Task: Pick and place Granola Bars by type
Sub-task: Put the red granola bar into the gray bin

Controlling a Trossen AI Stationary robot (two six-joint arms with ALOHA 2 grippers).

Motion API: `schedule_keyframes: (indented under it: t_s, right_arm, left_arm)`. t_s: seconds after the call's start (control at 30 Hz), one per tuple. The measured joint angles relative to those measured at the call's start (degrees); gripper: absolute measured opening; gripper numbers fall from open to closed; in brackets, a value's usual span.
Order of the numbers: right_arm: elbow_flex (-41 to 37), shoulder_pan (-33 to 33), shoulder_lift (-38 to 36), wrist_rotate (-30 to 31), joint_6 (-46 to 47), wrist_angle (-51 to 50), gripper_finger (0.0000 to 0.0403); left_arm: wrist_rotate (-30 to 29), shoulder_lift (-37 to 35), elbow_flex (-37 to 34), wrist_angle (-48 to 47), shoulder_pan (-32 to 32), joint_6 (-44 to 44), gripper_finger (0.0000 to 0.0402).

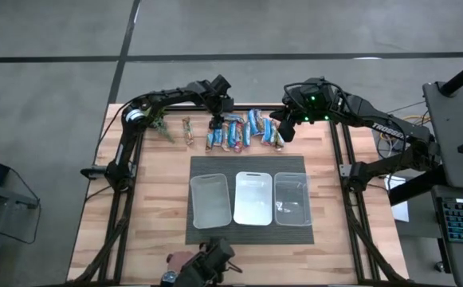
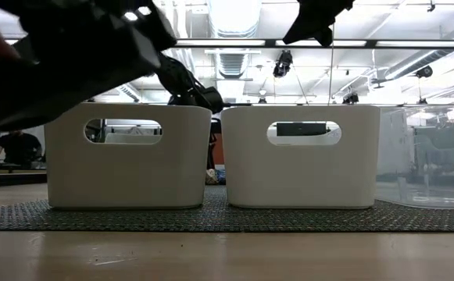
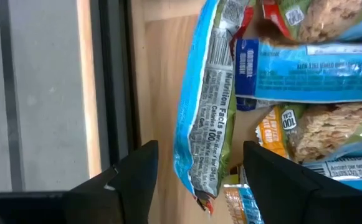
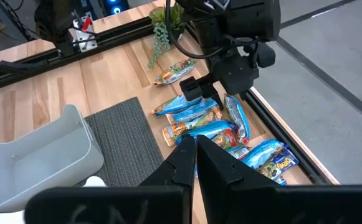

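The granola bars (image 1: 239,131) lie in a tight row on the wood near the table's far edge, blue, blue-and-red and tan wrappers mixed (image 4: 212,124). One brown bar (image 1: 187,131) lies apart, to their left. My left gripper (image 1: 217,121) is down at the row's left end and open. Its fingers (image 3: 137,180) stand on either side of a blue bar (image 3: 199,124) that is turned on its edge, with a gap on both sides. My right gripper (image 1: 283,131) is shut (image 4: 192,142) and hovers above the right part of the row.
Three open bins stand side by side on a dark mat at mid-table: left (image 1: 211,199), middle (image 1: 253,199) and a clear one on the right (image 1: 291,199). A small green plant (image 1: 163,127) lies left of the bars. The table's black frame rail (image 4: 274,118) runs just behind the row.
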Motion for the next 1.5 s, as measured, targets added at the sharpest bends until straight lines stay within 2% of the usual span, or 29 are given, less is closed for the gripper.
schedule_keyframes:
  t_s: [0.4, 0.6, 1.0, 1.3, 1.5]
  right_arm:
    - [0.0, 0.0, 0.0, 0.0, 0.0, 0.0, 0.0008]
    - [0.0, 0.0, 0.0, 0.0, 0.0, 0.0, 0.0008]
    - [0.0, 0.0, 0.0, 0.0, 0.0, 0.0, 0.0008]
    - [0.0, 0.0, 0.0, 0.0, 0.0, 0.0, 0.0008]
    - [0.0, 0.0, 0.0, 0.0, 0.0, 0.0, 0.0008]
  left_arm:
    - [-1.6, 0.0, -2.9, 3.2, 0.0, -1.7, 0.0215]
    - [-1.7, 0.0, -3.1, 4.9, 0.0, -2.1, 0.0202]
    - [-1.7, 0.0, -3.6, 4.9, 0.0, -3.1, 0.0145]
    - [-2.1, 0.0, -3.6, 5.0, 0.0, -3.5, 0.0078]
    - [-2.2, 0.0, -3.6, 5.0, 0.0, -3.5, 0.0058]
